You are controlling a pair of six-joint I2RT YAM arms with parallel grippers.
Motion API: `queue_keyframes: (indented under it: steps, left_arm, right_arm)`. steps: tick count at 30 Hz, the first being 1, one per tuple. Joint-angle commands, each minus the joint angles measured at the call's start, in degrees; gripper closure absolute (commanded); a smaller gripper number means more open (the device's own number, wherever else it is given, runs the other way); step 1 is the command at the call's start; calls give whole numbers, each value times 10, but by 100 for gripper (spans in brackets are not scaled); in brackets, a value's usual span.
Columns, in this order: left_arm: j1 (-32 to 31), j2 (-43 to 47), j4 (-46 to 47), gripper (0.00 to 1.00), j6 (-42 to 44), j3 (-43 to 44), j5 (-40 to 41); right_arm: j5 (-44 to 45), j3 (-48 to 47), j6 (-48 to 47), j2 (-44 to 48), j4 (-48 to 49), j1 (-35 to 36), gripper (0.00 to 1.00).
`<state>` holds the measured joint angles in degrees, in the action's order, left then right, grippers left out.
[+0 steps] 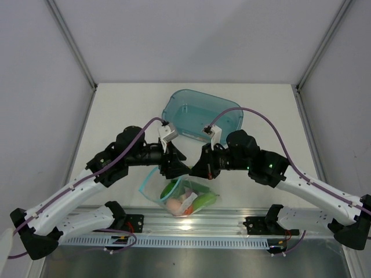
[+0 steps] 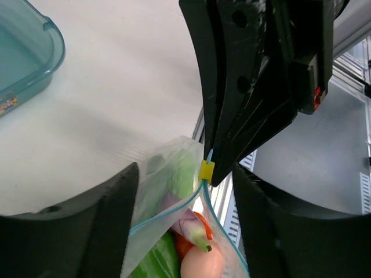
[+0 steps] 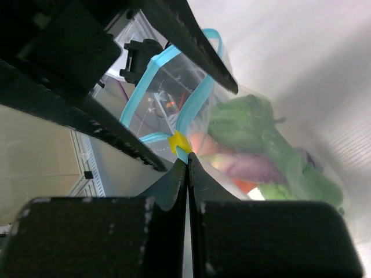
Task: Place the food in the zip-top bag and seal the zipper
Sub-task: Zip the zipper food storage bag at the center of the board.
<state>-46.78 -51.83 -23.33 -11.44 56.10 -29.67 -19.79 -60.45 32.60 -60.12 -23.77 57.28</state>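
All visible food [image 1: 191,201] is in our zip-top bag [image 1: 152,194]; right gripper [image 3: 186,162] pinches the unsealed zipper [image 3: 200,98], left gripper [image 2: 184,171] splayed.

No word, brand, number or sign can be read in any of the views. The only candidate is a small sticker [image 2: 7,105] on the wall of the teal tub [image 2: 32,55], at the left edge of the left wrist view. Its marks are too small and blurred to make out.
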Motion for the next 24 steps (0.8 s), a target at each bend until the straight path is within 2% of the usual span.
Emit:
queue_keyframes:
  steps: [1,8,11,12,14,18,21,24]
  left_arm:
    - [-9,-2,1,37,18,-3,-26]
    - [-16,-6,-23,50,27,-15,-53]
    - [-17,-7,-36,60,29,-23,-61]
    - [-17,-6,-41,66,30,-25,-61]
    - [-17,-4,-52,71,32,-30,-59]
    - [-17,8,-62,90,31,-35,-51]
    - [-17,15,-73,99,29,-31,-49]
    - [-17,21,-67,99,24,-29,-50]
  right_arm:
    - [-8,-20,7,18,21,3,100]
    - [-6,-14,7,27,17,3,100]
    - [-4,-13,3,29,15,3,100]
    - [-4,-12,1,31,15,3,100]
    - [-7,-6,-4,33,16,3,100]
    - [-10,10,-32,44,21,-1,100]
    - [-42,29,-53,50,37,-11,100]
    - [-57,47,-74,56,57,-15,81]
